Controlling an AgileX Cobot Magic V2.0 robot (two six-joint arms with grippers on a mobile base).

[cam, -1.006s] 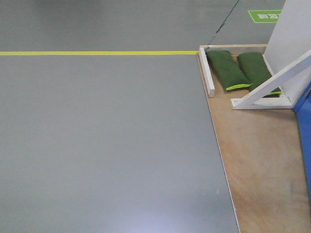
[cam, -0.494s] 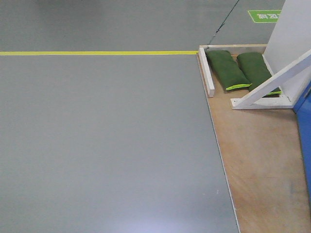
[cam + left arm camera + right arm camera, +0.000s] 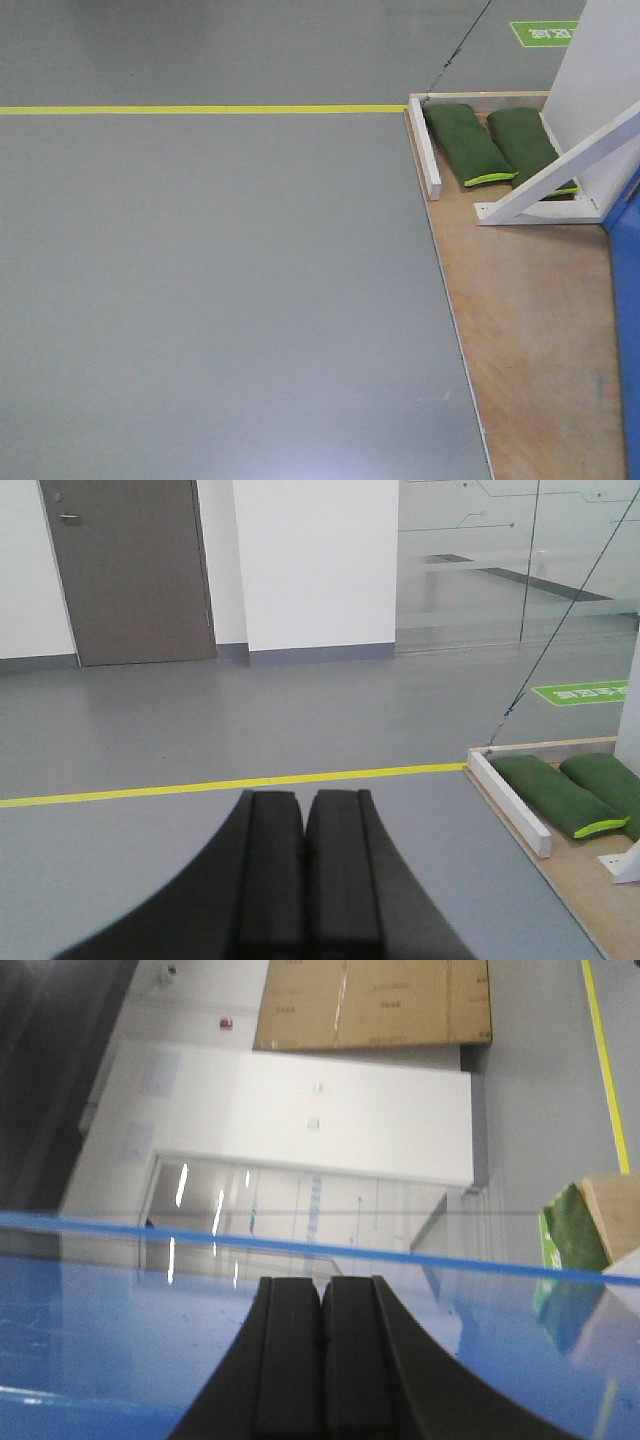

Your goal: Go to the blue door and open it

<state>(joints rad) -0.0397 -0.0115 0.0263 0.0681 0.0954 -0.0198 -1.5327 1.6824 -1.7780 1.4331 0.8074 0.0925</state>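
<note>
At our right wrist, the right pincer point(image 3: 321, 1360) is pressed shut and empty, close to the glossy blue door point(image 3: 150, 1340). The left pincer point(image 3: 304, 880) is likewise shut. No handle in view, so we risk scraping the panel, or the base clipping the wooden platform point(image 3: 530, 320). Since a second ago, blue fills more of the front view's right edge.

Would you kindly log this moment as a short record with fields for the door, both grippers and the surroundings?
Blue door: strip at the front view's right edge; glossy face fills the lower right-wrist view; handle not in view
Left gripper: shut, empty, facing the grey floor
Right gripper: shut, empty, facing the door's face; contact unclear
Wooden platform: right of the grey floor, beside the door
White brace: diagonal, on the platform
Green sandbags: two, side by side at the platform's far end
Yellow line: crosses the floor to the platform's corner
</note>
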